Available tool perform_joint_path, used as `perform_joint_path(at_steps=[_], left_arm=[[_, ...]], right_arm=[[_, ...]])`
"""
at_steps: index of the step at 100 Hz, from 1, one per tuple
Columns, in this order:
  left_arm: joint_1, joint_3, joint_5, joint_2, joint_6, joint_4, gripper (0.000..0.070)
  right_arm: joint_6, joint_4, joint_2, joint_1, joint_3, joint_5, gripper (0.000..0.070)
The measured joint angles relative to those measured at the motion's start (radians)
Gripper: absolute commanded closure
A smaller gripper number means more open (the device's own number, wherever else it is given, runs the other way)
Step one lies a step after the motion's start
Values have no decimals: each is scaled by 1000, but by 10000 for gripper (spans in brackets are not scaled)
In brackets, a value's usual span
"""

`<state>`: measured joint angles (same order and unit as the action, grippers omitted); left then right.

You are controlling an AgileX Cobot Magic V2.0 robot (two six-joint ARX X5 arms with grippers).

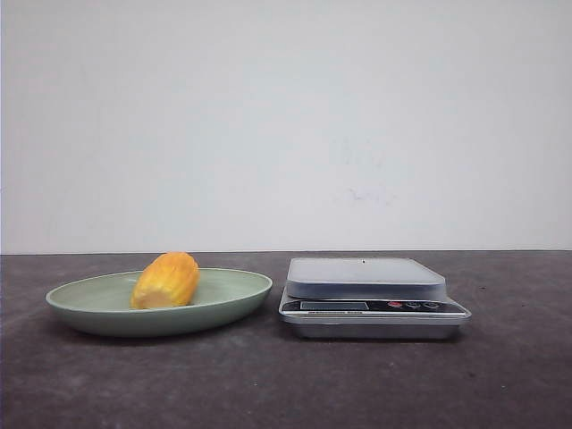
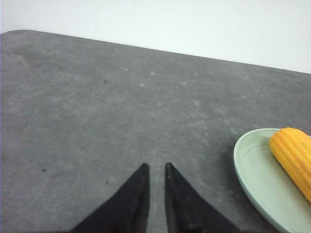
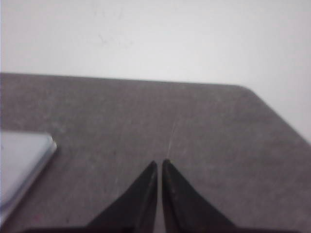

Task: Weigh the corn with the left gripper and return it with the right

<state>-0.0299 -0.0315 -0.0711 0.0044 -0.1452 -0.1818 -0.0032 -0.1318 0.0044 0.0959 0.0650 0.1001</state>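
Observation:
The corn (image 1: 165,281), a short yellow-orange cob piece, lies on a pale green plate (image 1: 80,311) at the left of the table. A silver kitchen scale (image 1: 366,279) stands to the right of the plate with nothing on its platform. Neither gripper shows in the front view. In the left wrist view my left gripper (image 2: 156,167) hovers over bare table, its jaws nearly together and empty, with the plate (image 2: 252,170) and the corn (image 2: 294,155) off to one side. In the right wrist view my right gripper (image 3: 159,162) is shut and empty, apart from the scale's corner (image 3: 19,165).
The table is a dark grey mat (image 1: 286,384) in front of a white wall (image 1: 286,116). The mat's rounded far corners show in both wrist views.

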Motion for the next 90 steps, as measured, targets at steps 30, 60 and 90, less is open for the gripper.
perform_joint_path(at_steps=[30,60,90], left_arm=[[0,0,0,0,0,0,674],[0,0,0,0,0,0,674],[0,0,0,0,0,0,673]], right_arm=[[12,-32,2,0,-50,-10,688],[12,-30,2,0,-50,-14,688],[12,-30,2,0,-50,-14,688]])
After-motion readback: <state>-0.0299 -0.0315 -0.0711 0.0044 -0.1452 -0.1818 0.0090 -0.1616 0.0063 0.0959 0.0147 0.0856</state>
